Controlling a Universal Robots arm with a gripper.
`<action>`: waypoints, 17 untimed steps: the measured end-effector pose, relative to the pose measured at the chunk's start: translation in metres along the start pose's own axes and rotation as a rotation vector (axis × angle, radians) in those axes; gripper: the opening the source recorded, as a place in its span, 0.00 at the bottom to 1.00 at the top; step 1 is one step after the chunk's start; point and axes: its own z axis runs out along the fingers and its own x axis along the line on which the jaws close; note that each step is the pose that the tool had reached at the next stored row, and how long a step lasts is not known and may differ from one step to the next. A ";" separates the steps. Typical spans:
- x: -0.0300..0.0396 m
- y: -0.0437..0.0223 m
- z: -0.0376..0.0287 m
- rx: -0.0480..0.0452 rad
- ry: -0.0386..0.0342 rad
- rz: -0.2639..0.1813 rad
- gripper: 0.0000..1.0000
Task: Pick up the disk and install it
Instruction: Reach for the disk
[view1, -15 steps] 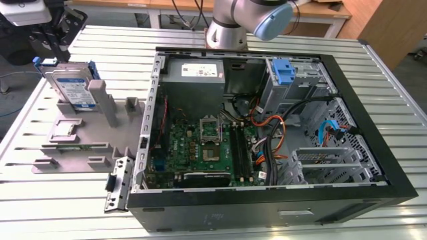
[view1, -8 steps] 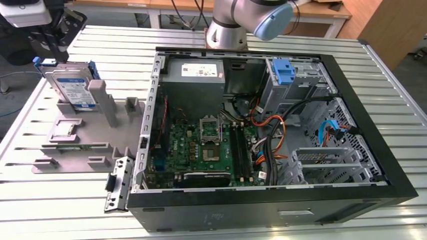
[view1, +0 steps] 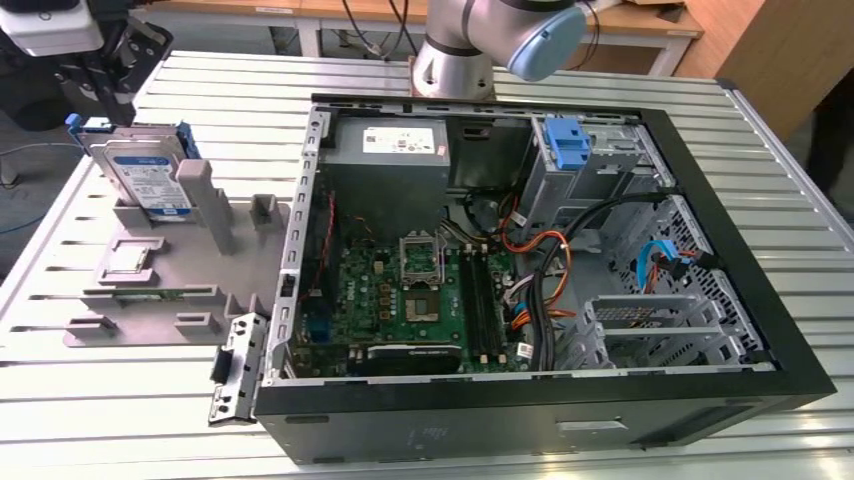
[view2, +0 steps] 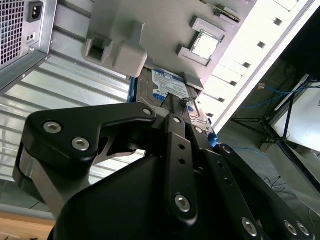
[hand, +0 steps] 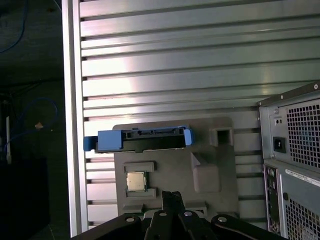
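Gripper (view2: 172, 102) just above disk (view2: 169, 84) (upright in grey holder (view1: 200, 250)); contact unclear

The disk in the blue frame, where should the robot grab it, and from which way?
By its top edge, coming straight down from above, I think. The disk stands upright in the grey holder, so its bottom is tucked in while the top sticks out free. Its blue frame looks narrow from above, so pinching across the two flat faces should suit.
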 end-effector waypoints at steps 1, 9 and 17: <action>0.0000 0.0000 0.0001 0.0000 0.0004 0.000 0.10; -0.0001 0.0000 0.0010 0.0002 0.0032 0.000 0.10; 0.0000 -0.0001 0.0034 -0.0108 0.0008 -0.001 0.10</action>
